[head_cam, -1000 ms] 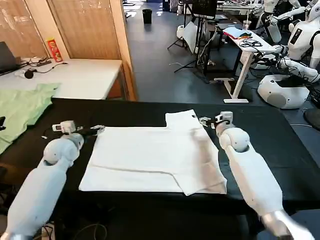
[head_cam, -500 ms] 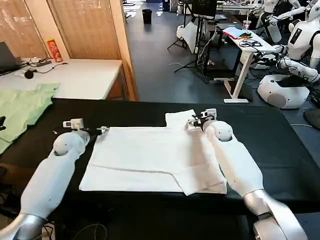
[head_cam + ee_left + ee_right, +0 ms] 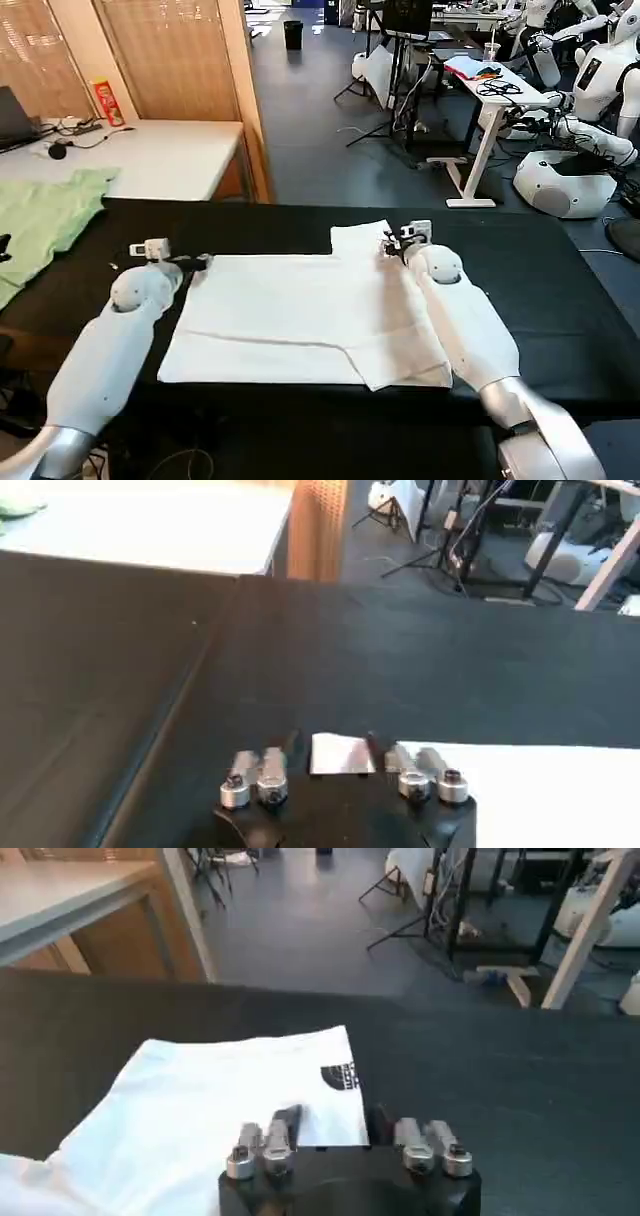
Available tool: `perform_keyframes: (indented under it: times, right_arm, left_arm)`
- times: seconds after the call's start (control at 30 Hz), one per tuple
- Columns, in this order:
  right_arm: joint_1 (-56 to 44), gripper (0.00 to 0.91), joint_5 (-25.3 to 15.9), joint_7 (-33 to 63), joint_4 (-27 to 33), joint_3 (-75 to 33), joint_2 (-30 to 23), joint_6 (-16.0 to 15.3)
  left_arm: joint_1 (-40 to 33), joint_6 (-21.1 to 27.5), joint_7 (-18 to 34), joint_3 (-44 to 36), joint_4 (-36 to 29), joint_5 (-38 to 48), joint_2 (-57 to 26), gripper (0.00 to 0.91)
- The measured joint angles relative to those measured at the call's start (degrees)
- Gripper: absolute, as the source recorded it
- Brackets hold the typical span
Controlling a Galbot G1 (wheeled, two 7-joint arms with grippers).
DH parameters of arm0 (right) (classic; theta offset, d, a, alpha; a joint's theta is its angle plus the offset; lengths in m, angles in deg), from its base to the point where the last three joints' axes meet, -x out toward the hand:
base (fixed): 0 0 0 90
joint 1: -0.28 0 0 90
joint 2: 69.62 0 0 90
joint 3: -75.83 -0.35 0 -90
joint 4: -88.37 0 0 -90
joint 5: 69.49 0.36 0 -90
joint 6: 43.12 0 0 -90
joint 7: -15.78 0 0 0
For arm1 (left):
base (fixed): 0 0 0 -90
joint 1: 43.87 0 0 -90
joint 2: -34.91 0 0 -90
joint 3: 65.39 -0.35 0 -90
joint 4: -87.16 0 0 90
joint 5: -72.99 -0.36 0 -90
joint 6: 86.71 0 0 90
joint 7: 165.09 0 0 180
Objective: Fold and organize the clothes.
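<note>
Right end effector point(image 3: 332, 1120) over T-shirt point(image 3: 230, 1098) sleeve, small black logo point(image 3: 339, 1077), unreadable

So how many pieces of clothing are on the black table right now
2. A white T-shirt lies partly folded in the middle, between the left tool and the right tool. A light green garment lies at the table's far left edge, maybe continuing out of view.

We see even, bright indoor light (soft shadows only) and glare on the glossy grey floor point(image 3: 330, 110).
</note>
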Motion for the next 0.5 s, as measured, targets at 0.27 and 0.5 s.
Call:
perform_keyframes:
  times: [0.27,0.5]
  right_arm:
    - [-1.9,0.029,-1.2,-0.4,-3.2,-1.2,1.0,3.1]
    - [-7.0,0.029,0.3,-1.1,-14.4,-2.4,4.8,3.2]
  left_arm:
    - [0.0,-0.4,0.0,0.2,-0.8,-0.6,0.0,0.176]
    - [1.4,-0.9,0.8,1.6,-3.8,-0.7,-1.1,0.176]
